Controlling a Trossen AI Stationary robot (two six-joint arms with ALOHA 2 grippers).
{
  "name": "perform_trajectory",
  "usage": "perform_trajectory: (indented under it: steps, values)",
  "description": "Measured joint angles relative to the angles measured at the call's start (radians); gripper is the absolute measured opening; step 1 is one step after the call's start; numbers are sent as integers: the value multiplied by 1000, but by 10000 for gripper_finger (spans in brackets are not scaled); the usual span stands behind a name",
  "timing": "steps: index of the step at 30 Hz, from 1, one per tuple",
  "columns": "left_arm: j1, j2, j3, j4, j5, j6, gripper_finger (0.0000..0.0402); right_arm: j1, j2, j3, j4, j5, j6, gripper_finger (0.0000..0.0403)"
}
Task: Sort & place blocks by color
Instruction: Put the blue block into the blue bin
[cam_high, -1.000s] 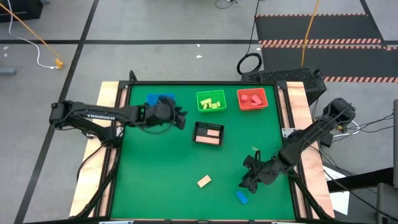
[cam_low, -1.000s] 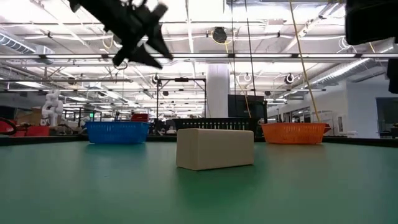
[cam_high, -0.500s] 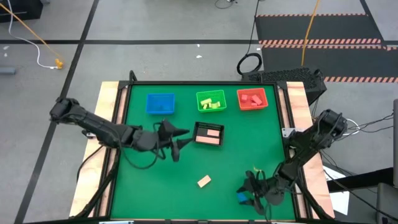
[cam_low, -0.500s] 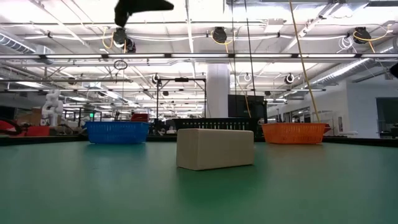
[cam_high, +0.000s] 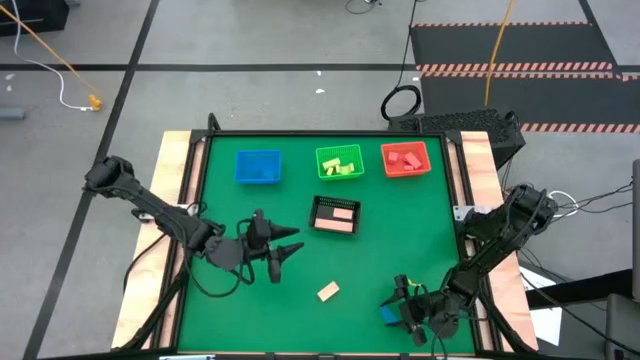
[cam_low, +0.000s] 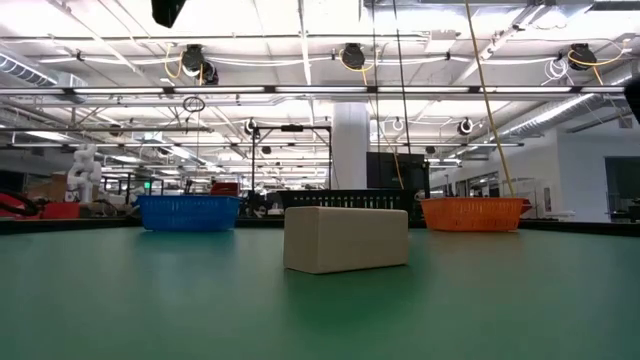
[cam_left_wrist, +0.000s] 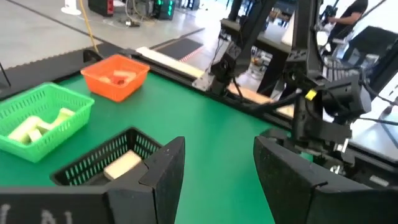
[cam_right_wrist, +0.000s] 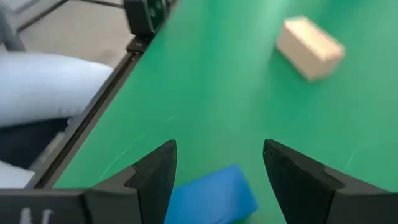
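here, blue block (cam_right_wrist: 214, 196) lying flat, diagonal

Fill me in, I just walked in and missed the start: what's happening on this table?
A two-armed robot is sorting small blocks by color. The right tool is open, poised over a loose blue block near the table's front edge. The left tool, also open and empty, hangs above mid-table. A tan block lies loose. The green tray and red tray already hold blocks.

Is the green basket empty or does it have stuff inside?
Not empty. The square green plastic basket holds several small yellow-green wooden blocks.
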Motion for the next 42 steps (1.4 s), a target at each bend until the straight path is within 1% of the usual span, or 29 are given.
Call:
perform_trajectory:
  steps: [4,7,10,12,16,18,21,26,33,36,38,39,42]
  values:
    - [-9,31,0,10,-2,-16,191,0,38,0,15,0,240,231]
    - [-10,50,0,21,-16,-19,191,0,54,0,11,8,381,231]
    - [-9,64,0,30,-18,-27,191,0,56,0,14,63,530,231]
    - [-9,72,0,30,-19,-27,191,-1,56,0,13,81,590,230]
    - [-9,77,0,29,-19,-25,191,0,56,0,12,38,625,216]
    - [-9,77,0,29,-19,-22,191,0,56,12,-7,8,607,203]
    - [-9,77,0,29,-19,-10,191,0,56,46,-52,-55,492,187]
    - [-9,77,0,29,-19,0,191,1,56,62,-110,-64,298,178]
    - [-9,77,0,28,-18,0,191,0,51,67,-262,-92,193,178]
    - [-9,77,0,28,-18,0,191,0,51,67,-324,-90,114,178]
    - [-9,77,0,27,-18,0,191,-5,52,66,-353,-78,62,178]
    - [-9,77,0,28,-18,0,191,-7,52,66,-367,-54,44,178]
    - [-9,77,0,27,-18,0,191,-22,53,65,-406,77,-3,178]
